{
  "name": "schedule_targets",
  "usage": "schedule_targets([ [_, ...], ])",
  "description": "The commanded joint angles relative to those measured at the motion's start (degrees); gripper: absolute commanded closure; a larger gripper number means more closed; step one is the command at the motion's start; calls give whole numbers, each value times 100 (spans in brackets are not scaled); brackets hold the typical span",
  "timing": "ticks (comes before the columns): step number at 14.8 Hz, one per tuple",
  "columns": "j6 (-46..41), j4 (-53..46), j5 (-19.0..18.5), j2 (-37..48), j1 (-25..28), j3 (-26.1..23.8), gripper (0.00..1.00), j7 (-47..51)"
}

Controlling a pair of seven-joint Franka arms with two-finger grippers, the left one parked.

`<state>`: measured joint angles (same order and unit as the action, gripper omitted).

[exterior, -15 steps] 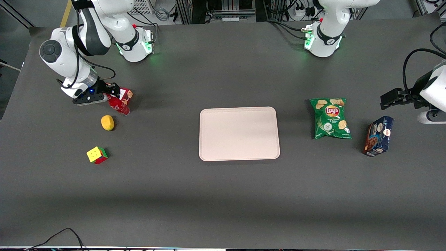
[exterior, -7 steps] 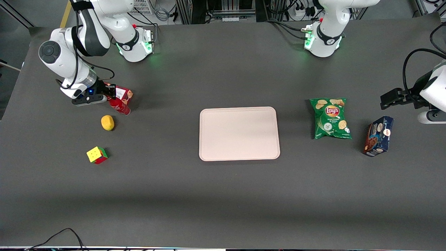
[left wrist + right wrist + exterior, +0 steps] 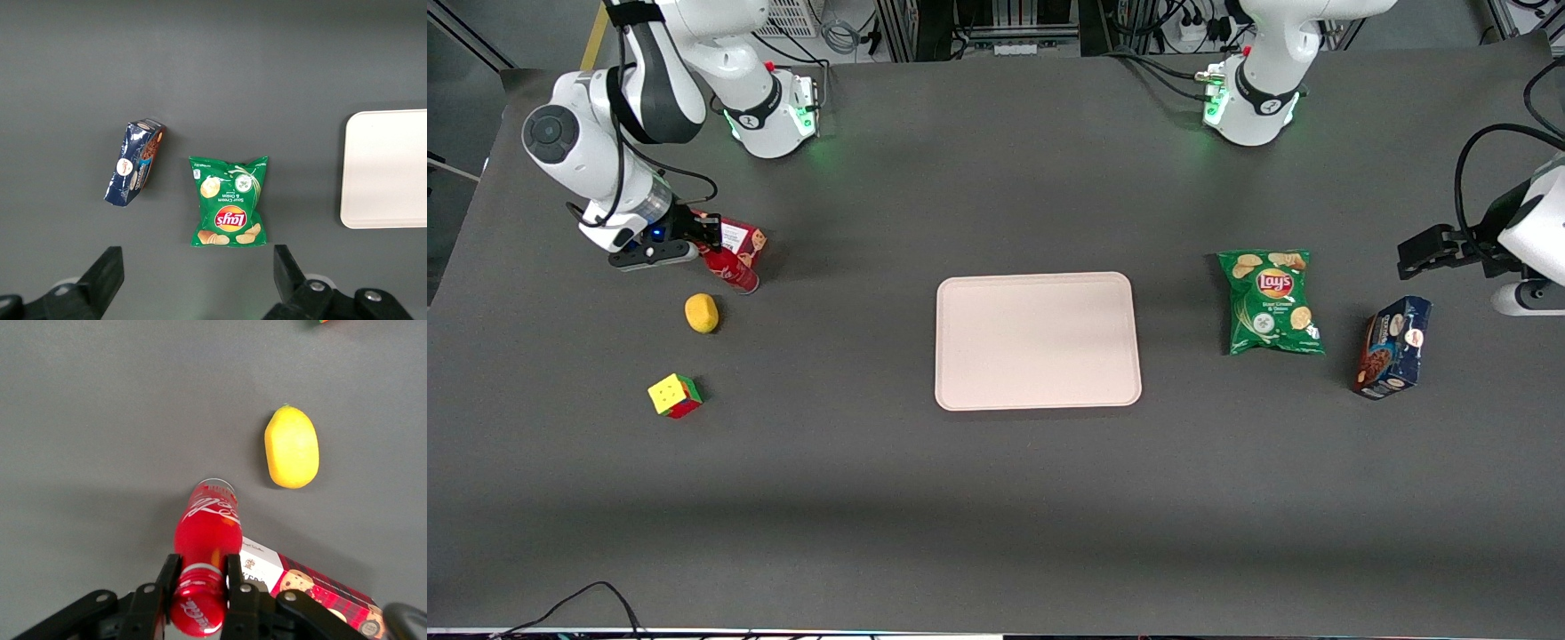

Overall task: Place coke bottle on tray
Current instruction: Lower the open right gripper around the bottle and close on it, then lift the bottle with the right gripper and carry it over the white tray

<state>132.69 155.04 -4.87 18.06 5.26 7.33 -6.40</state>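
The coke bottle (image 3: 732,269), slim and red with white lettering, leans at the working arm's end of the table. In the right wrist view the coke bottle (image 3: 207,528) has its red cap and neck clamped between the two black fingers (image 3: 168,581). My gripper (image 3: 704,242) is shut on it, and its base sits at or just above the tabletop. The same gripper (image 3: 200,579) shows with the cap filling the gap. The pale pinkish tray (image 3: 1039,340) lies flat and bare at mid-table, well apart from the bottle. Its edge shows as the tray (image 3: 387,167) in the left wrist view.
A red cookie-printed box (image 3: 743,240) stands right beside the bottle, also seen as the box (image 3: 313,585). A lemon (image 3: 702,313) and a colour cube (image 3: 675,396) lie nearer the front camera. A green chips bag (image 3: 1270,300) and a blue box (image 3: 1393,347) lie toward the parked arm's end.
The working arm's gripper has closed on the bottle's top, and the wrist has hardly moved. Nothing else has moved.
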Motion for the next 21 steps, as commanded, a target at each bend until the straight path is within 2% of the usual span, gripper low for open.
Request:
schedule_targets([
  [1,-891,-815,-49,49,10,-12,100,-98],
  [4,-1656,-1614,3,31,62,-91,100,-11],
  [8,-2631,-2853,56,-135,71,-608,100,348],
  [12,-3766,-4575,469,-863,71,-1320,100,981],
  [15,-4171,-5736,583,-1522,71,-1803,100,1578],
  [17,-4216,-6448,837,-2041,123,-2085,100,2149],
  [21,-4207,-7600,847,-3183,493,-2471,100,3529],
])
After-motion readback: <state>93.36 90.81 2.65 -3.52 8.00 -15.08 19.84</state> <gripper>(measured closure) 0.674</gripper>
